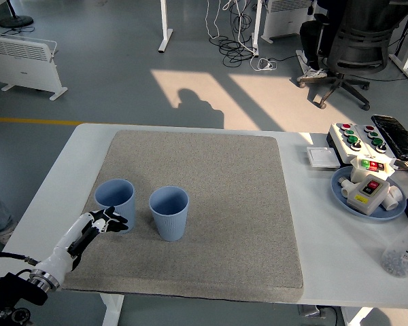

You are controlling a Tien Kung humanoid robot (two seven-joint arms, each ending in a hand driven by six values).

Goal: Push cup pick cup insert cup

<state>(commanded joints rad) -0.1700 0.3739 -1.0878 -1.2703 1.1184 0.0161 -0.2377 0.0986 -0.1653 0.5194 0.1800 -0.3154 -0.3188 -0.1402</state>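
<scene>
White worktop [47, 197] seen from above, covered across its middle by a large grey mat [211, 204]; two light blue cups standing upright and open-mouthed on the mat's near left part; left cup [115, 201] just beside the right cup [169, 212], apart by a narrow strip of mat, the right one set slightly nearer the worktop's front edge.

Left hand [103, 221] reaching in from the lower left corner on a slim white and black arm; black fingers [115, 222] loosely bunched and pointing right, pressed against or very near the lower front wall of the left cup, apparently touching rather than wrapped around it, though too small to tell for certain; nothing held. Right hand out of sight.

At the right edge of the worktop, well apart from the cups: a blue plate [340, 192] carrying white switch parts; behind it a white button box [357, 139] with green and red buttons; a small square white tray [322, 157] beside that; a clear bottle [402, 255] with a red cap near the front right corner.

Beyond the worktop, grey floor with a sunlit patch, a black office chair [350, 41] and a white heater [24, 58].
</scene>
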